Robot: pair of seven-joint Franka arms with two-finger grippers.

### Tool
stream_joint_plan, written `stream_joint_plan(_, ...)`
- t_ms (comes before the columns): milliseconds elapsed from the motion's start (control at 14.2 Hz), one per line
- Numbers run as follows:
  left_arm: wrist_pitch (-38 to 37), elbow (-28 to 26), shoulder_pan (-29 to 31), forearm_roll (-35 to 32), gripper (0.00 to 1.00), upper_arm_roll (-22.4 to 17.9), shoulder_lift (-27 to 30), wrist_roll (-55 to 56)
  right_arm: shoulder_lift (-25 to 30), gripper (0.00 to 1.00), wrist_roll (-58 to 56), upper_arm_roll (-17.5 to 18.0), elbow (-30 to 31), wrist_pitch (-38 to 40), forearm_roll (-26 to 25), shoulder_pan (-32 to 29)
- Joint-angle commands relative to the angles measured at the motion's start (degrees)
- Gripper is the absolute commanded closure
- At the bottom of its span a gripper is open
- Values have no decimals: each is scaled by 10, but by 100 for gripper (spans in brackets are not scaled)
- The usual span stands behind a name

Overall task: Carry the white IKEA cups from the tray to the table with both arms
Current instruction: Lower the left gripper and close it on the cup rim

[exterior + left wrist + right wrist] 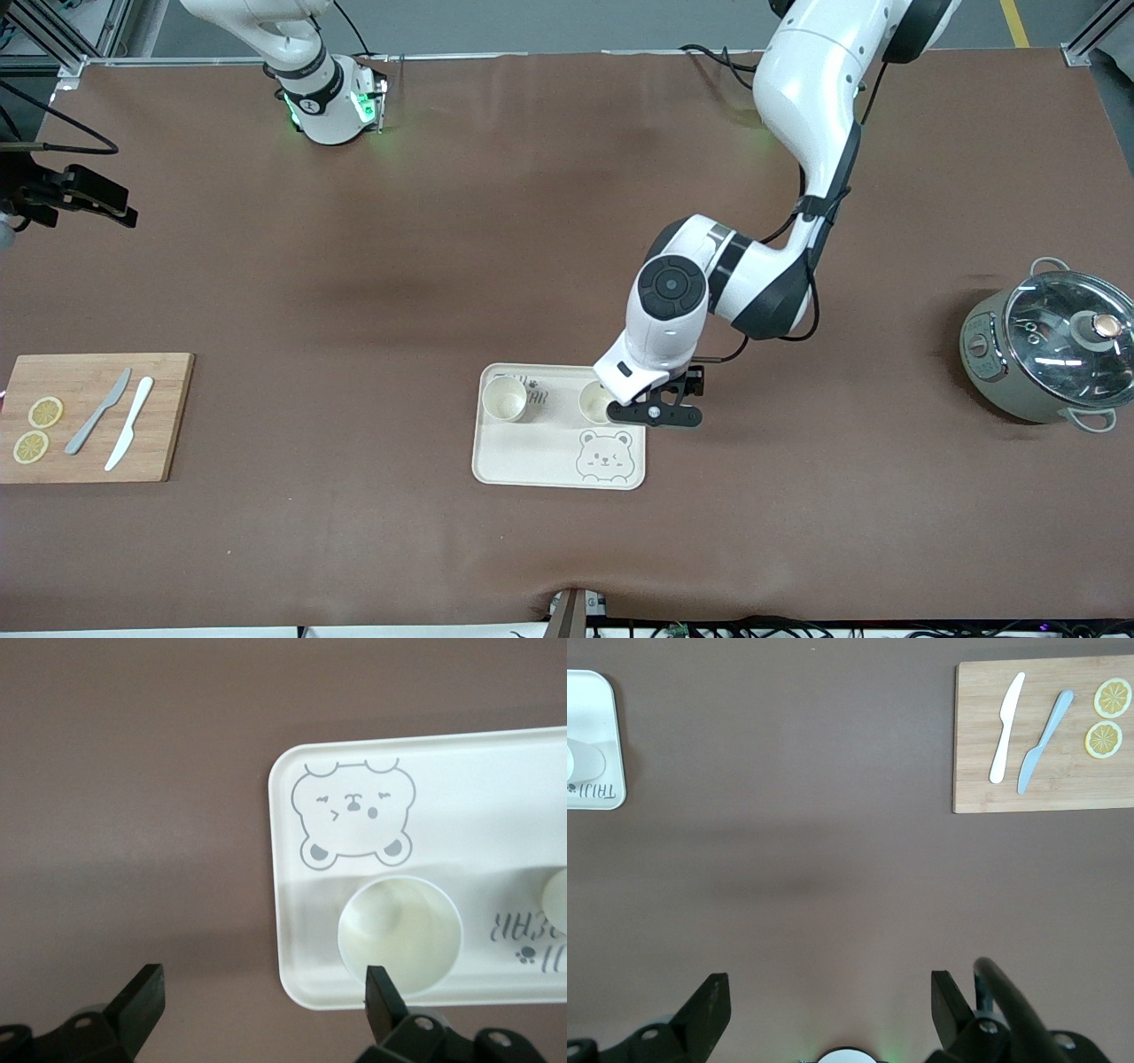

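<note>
Inside the tray (496, 461) stand both empty cups (504, 399) — left hand (266, 1010) open above one.

White arms (815, 97) with black joints, black cables, seemingly green-lit bases.

Tray lettering (535, 391) partly behind cups (505, 399)

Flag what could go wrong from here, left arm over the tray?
1. The left gripper hangs open over the tray edge; one finger sits over the nearer cup's mouth, the other off the tray. Descending so, it may hit the rim or tip the cup.
2. The other cup stands close by on the tray; a sliding tray could topple it.
3. The right gripper waits, open.
</note>
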State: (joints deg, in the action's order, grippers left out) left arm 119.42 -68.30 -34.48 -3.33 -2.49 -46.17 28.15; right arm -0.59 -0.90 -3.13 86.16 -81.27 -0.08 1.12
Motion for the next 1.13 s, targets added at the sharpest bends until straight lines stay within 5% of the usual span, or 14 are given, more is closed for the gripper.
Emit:
stream_joint_plan(0,25,22,-3,10,0,-7,-29,3,-3,0,5,2,-8,1,12,-4)
stream_joint_plan(1056,136,23,-12,25,0,1,-89,21,-62,0,-2,2,-30,2,4,-8)
